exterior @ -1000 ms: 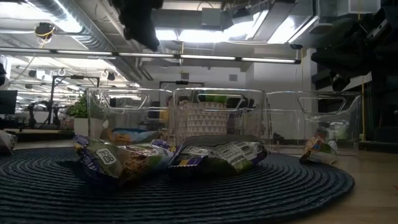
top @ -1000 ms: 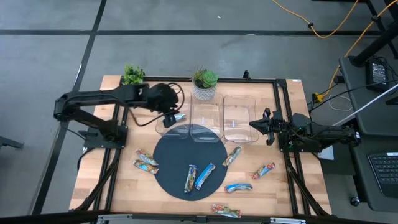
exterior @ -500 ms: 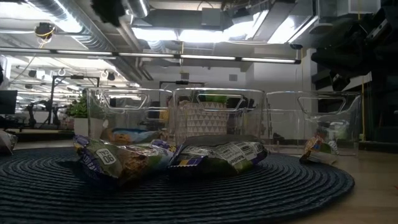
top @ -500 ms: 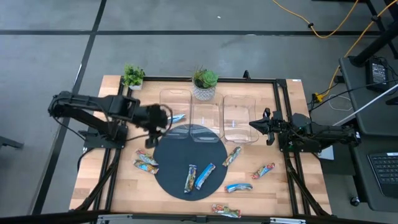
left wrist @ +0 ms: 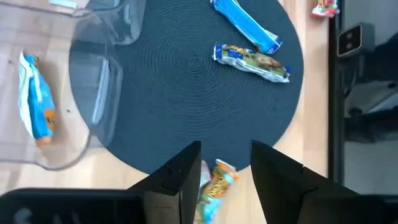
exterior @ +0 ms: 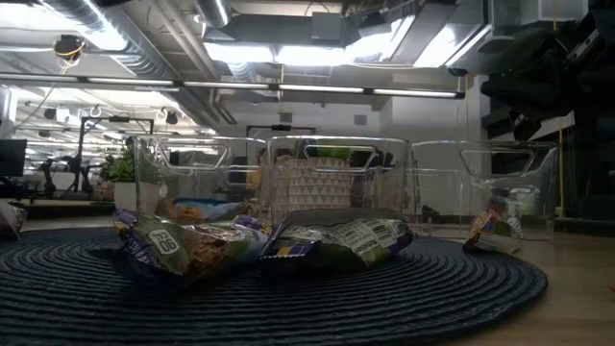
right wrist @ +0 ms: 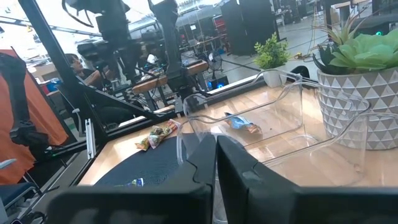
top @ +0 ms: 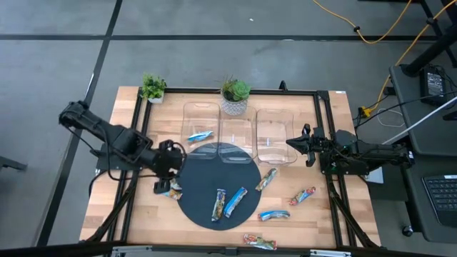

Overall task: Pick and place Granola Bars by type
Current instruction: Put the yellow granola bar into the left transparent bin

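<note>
My left gripper (top: 171, 175) is open and empty. It hovers over two orange-red bars (top: 169, 188) lying at the left edge of the round dark mat (top: 207, 171). In the left wrist view one orange-red bar (left wrist: 214, 183) shows between my open fingers, below them. A light blue bar (top: 200, 135) lies flat in the left clear bin (top: 187, 114). A multicoloured bar and a blue bar lie on the mat, and another bar lies on the wood at its right edge. My right gripper (top: 291, 143) is shut and empty by the right bin (top: 275, 118).
Three more bars lie on the wood at the near right: (top: 303, 195), (top: 273, 215), (top: 259, 241). A middle clear bin (top: 237, 125) stands between the other two. Two potted plants (top: 234, 96), (top: 152, 87) stand at the far edge.
My left gripper has gone from over the left bin toward the table's near edge and left, and now hangs over the orange-red bars beside the mat. The light blue bar has stayed in the left bin.
</note>
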